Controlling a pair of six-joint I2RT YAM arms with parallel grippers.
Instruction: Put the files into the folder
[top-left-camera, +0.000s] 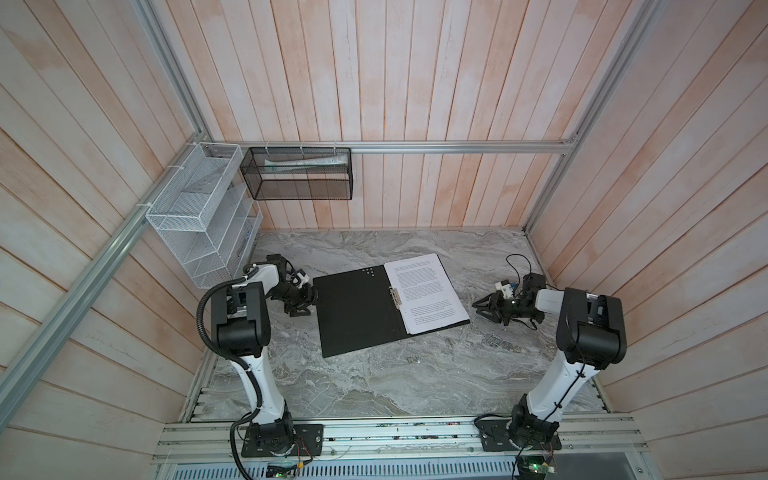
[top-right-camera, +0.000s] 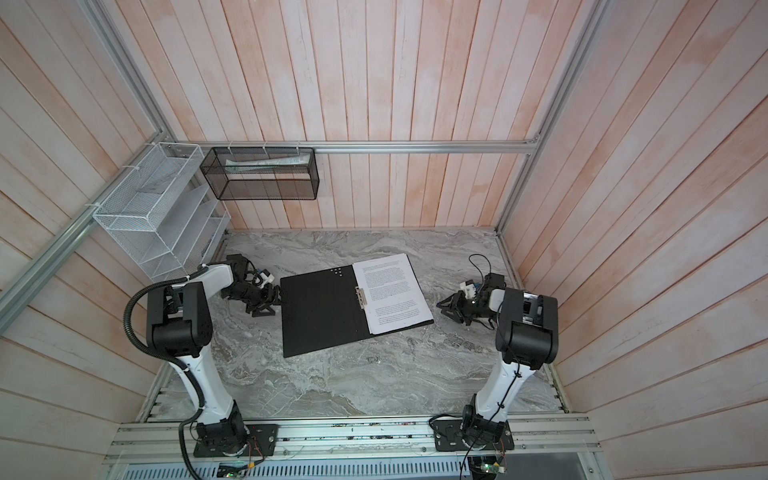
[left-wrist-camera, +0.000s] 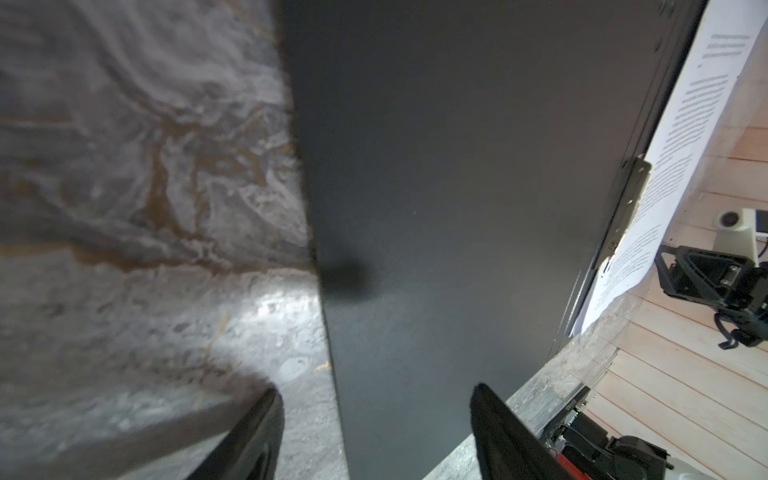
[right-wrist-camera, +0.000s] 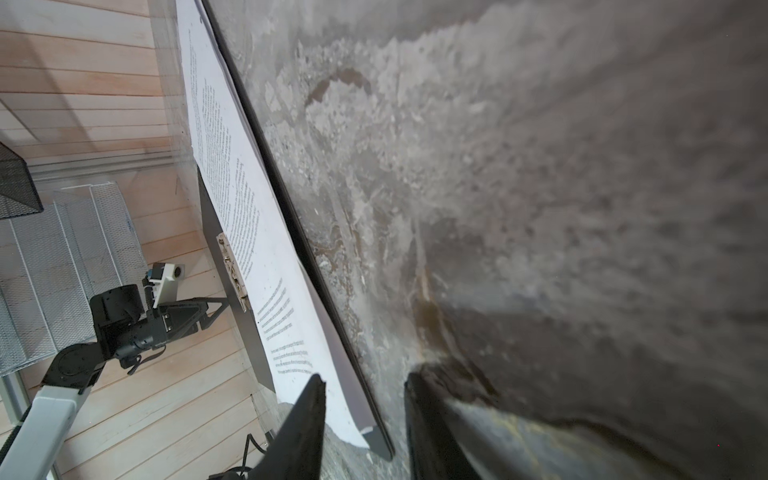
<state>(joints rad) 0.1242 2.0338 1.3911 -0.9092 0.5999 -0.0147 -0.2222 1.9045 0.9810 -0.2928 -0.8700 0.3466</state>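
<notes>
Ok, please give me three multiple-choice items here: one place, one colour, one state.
1. Where do the paper sheets lie?
A) in the white wire organizer
B) on the right half of the folder
C) in the black mesh basket

2. What colour is the folder inside?
A) black
B) red
C) white

3. How is the folder?
A) shut
B) standing upright
C) open flat on the marble table

Key: 1 B, they cover the half beside the metal clip; 2 A, the bare half is black; 3 C, both halves lie spread.
</notes>
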